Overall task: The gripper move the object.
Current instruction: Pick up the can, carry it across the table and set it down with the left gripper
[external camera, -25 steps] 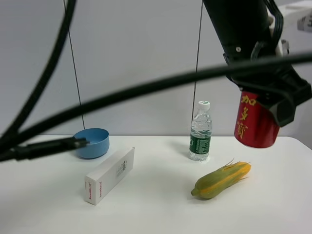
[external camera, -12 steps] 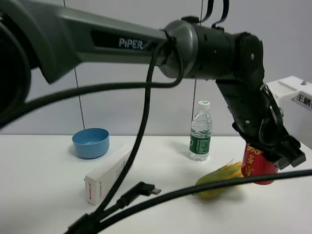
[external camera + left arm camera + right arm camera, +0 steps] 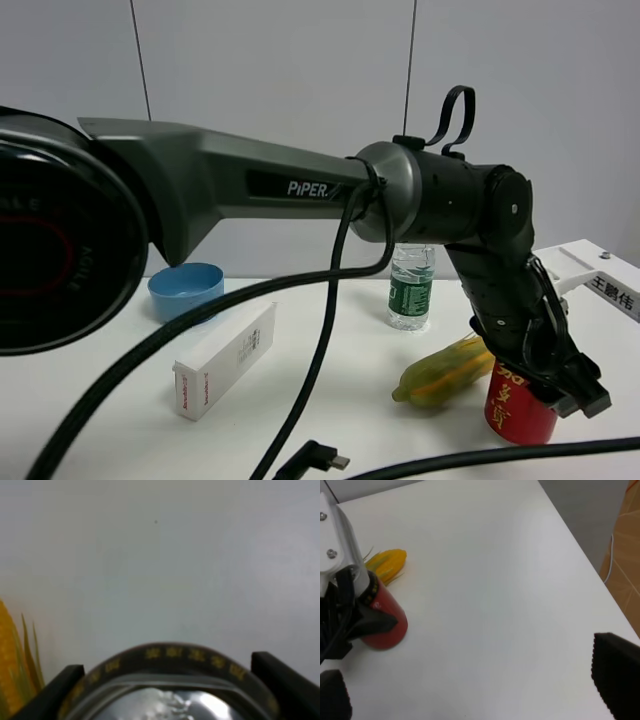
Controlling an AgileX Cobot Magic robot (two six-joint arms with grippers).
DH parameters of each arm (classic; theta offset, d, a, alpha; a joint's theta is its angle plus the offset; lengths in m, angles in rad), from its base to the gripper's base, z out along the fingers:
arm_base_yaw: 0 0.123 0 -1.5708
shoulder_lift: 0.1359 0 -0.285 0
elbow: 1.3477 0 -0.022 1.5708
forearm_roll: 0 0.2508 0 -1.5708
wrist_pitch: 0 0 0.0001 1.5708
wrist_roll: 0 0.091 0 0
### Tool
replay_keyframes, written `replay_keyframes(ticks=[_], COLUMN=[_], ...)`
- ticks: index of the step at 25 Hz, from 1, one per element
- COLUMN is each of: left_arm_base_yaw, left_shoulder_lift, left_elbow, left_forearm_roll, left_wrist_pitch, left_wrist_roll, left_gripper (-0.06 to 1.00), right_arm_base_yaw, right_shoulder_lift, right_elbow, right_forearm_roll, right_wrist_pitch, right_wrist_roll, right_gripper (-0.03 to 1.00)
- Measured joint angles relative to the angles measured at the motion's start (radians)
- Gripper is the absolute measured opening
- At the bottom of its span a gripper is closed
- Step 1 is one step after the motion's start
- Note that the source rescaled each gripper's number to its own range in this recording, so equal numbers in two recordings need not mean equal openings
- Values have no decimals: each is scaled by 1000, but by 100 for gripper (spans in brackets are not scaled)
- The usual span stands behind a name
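Below a pale wall (image 3: 280, 80), the red can (image 3: 518, 415) seemingly touches the white table (image 3: 385, 425).

My pincer (image 3: 548, 388): black. The can (image 3: 518, 417): red, yellow characters, black band. The corn (image 3: 445, 370): yellow, green husk. The bowl (image 3: 185, 291) blue, box (image 3: 225, 360) white, bottle (image 3: 411, 290) clear with green label.

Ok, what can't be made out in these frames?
- Exterior high: the top of the can is hidden by the left gripper, but most of its characters are visible.
- Left wrist: only a blurred rim of the can shows, cut off by the frame edge.
- Exterior high: the cap and neck of the bottle sit behind the arm.
- Right wrist: only the fingertips of the right gripper show, at the frame edges.
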State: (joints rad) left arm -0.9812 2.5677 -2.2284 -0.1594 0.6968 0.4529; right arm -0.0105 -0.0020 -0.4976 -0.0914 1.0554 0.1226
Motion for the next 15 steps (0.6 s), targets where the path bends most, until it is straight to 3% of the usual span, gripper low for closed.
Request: replay_keyframes(ticks=[6, 9, 12, 15], left_arm_base_yaw=[1, 1, 4, 9], left_shoulder_lift=[0, -9, -16, -37], left_elbow=[-1, -14, -50, -129], left_forearm_roll=[-3, -4, -4, 5], left_wrist_pitch=[-8, 4, 74, 201], left_wrist_roll=[25, 28, 26, 15], left_gripper=[9, 33, 65, 77], right_arm_base_yaw=[0, 0, 0, 0], right_shoulder_lift=[0, 0, 0, 0], right_elbow=[0, 0, 0, 0], right_forearm_roll=[0, 0, 0, 0], right_wrist_pitch=[0, 0, 0, 0], right_wrist_roll=[0, 0, 0, 0], right_gripper=[100, 100, 100, 100])
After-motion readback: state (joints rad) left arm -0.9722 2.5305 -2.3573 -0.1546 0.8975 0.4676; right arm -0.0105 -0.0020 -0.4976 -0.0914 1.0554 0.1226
